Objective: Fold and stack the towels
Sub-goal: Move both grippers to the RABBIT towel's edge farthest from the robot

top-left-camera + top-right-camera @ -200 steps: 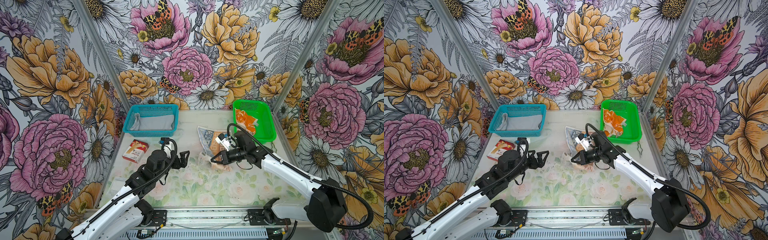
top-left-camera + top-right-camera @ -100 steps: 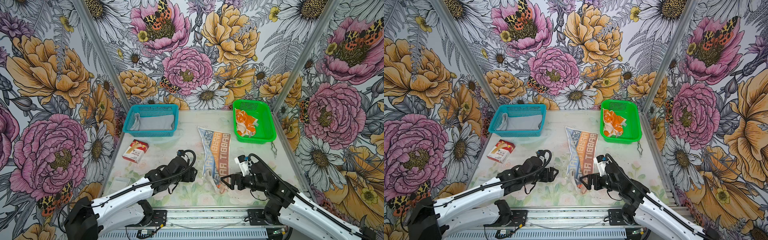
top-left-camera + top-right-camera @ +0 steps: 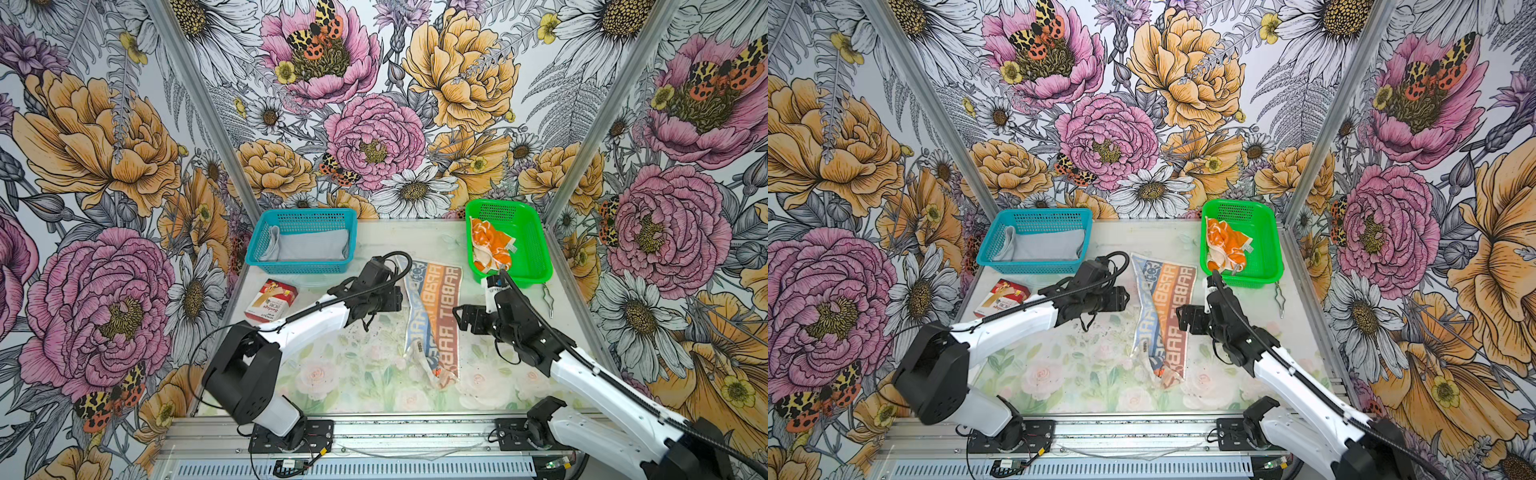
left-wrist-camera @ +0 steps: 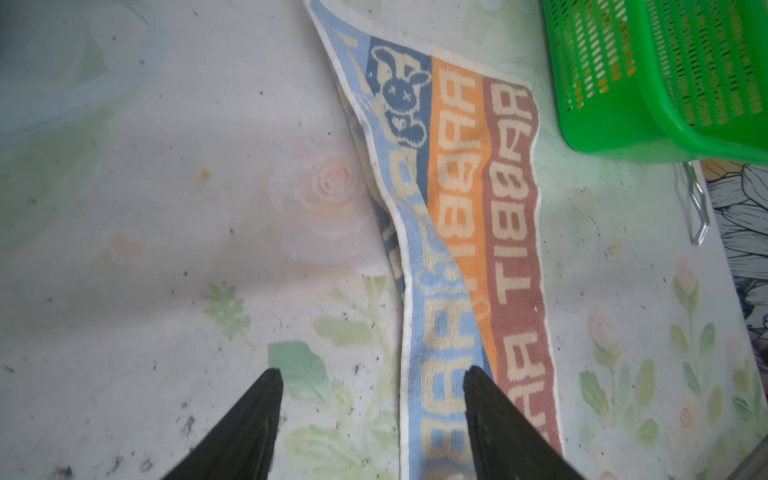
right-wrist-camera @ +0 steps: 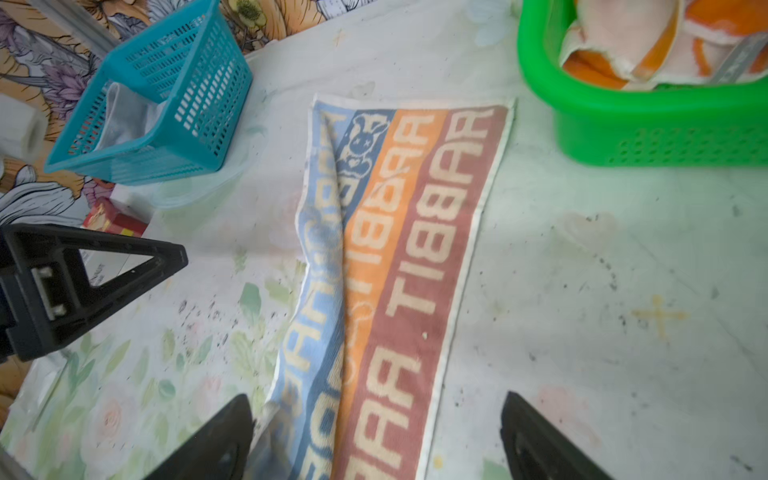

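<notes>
Booth w/ 3 walls, all papered in a big floral print: back wall point(image 3: 374, 104), left wall point(image 3: 83, 166), right wall point(image 3: 685, 187). The print has pink & orange peonies, white daisies, grey ferns and orange-black moths. Bare aluminium posts point(image 3: 199, 95) run up both rear corners. Counter point(image 3: 332, 374) is covered w/ a pale sheet of faded roses & green leaves, w/ dark specks & smudges. Slotted aluminium rail point(image 3: 415, 432) runs along the front edge. Light is even, shadows soft.

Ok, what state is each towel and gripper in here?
RABBIT towel: laid out on table, one long edge folded over, near end bunched.
grey towel: flat in blue basket.
orange towel: crumpled in green basket.
left gripper: open, empty.
right gripper: open, empty.
</notes>
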